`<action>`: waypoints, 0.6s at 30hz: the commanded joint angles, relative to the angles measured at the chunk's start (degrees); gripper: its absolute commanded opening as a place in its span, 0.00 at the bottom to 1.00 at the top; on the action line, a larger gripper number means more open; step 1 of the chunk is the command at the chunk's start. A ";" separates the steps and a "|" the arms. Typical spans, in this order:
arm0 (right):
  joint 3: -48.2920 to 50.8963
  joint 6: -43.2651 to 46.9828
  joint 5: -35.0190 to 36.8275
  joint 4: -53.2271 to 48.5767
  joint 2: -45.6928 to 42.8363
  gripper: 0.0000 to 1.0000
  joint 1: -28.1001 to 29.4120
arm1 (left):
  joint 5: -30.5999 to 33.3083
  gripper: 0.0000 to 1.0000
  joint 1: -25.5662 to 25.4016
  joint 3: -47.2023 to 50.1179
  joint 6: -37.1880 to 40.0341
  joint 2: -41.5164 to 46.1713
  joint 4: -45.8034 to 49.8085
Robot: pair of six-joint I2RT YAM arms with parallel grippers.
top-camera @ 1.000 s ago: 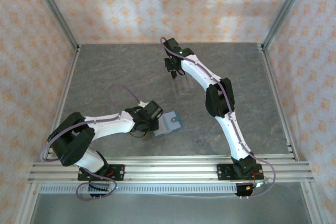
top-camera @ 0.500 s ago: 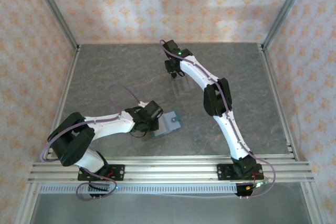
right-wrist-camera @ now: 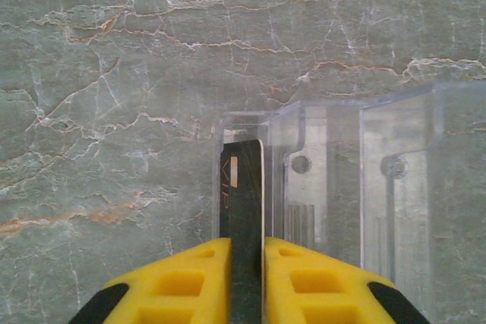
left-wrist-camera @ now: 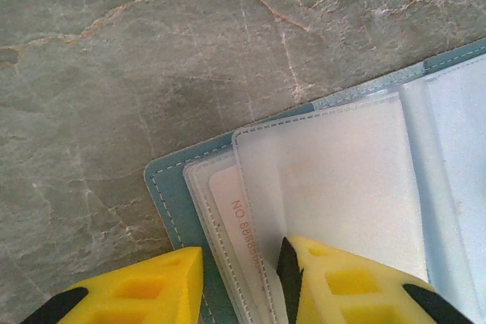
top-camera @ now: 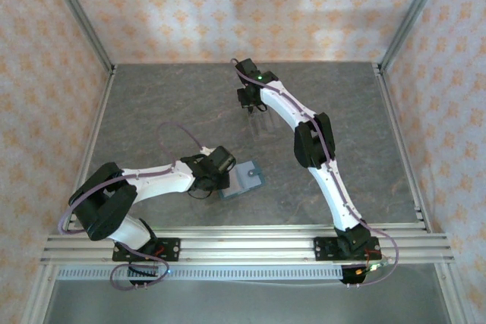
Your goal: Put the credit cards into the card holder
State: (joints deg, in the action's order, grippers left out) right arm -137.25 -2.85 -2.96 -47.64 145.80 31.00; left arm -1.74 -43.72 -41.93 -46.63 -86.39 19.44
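**gearhead_42:** Anything move in the last second?

**me:** Barely. The card holder sits exactly where it was, lying open and flat on the table in the near middle, a bit askew to the table edges. The left gripper hasn't budged from the holder's left edge. From the top cam the right arm has crept a hair down toward the table, that's about it.

**gearhead_42:** Which way's the card pointing?

**me:** On the right wrist cam the black card runs straight out ahead of the fingers, long axis in line with them. Its rounded far corner is down in the end slot of the clear tray. How much it leans I can't tell. The right gripper is still closing on it, with a yellow pad on each side and a small gap left. The tray sits at the far middle of the table, well apart from the holder.

On the left wrist cam the holder's clear sleeves fan open. A pale card is tucked in one, and its printing runs along the teal border. The left fingers stand apart and aren't pinching anything: one is on the top sleeve, the other at the border.
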 commanded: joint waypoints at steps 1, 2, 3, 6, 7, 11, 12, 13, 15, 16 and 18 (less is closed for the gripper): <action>-1.62 0.55 -0.53 -1.32 0.19 0.15 -0.33 | -0.58 0.33 0.39 2.99 -0.56 -1.76 5.53; -1.62 0.53 -0.55 -1.24 0.19 0.14 -0.30 | -0.55 0.33 0.39 3.00 -0.57 -1.76 5.52; -1.66 0.52 -0.43 -1.14 0.19 0.13 -0.32 | -0.59 0.33 0.39 3.00 -0.52 -1.83 5.48; -1.71 0.62 -0.10 -1.15 0.32 0.08 -0.33 | -0.55 0.33 0.39 3.04 -0.56 -1.76 5.52; -1.74 0.69 -0.04 -1.14 0.25 0.06 -0.29 | -0.56 0.33 0.39 3.08 -0.48 -1.68 5.52; -2.70 1.14 0.06 -1.83 -0.11 0.00 -0.29 | -0.55 0.33 0.39 3.26 -0.37 -1.59 5.52; -3.01 1.25 0.15 -1.87 -0.44 0.00 -0.33 | -0.70 0.33 0.40 3.26 -0.18 -1.59 5.37; -3.23 1.33 0.23 -1.97 -0.75 0.00 -0.32 | -0.90 0.33 0.39 3.28 0.15 -1.53 5.19; -3.81 1.54 0.74 -2.00 -1.78 0.00 -0.33 | -0.75 0.33 0.39 3.02 1.03 -1.58 5.38; -3.90 1.67 0.85 -2.09 -2.34 0.00 -0.33 | -0.71 0.33 0.39 3.00 1.30 -1.37 5.34; -4.13 1.84 1.11 -2.24 -3.74 0.00 -0.33 | -1.03 0.33 0.48 3.01 1.67 -0.83 5.18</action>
State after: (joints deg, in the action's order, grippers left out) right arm -139.31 -2.17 -3.81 -48.07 145.77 30.92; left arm -1.74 -43.70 -41.56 -46.39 -86.02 18.94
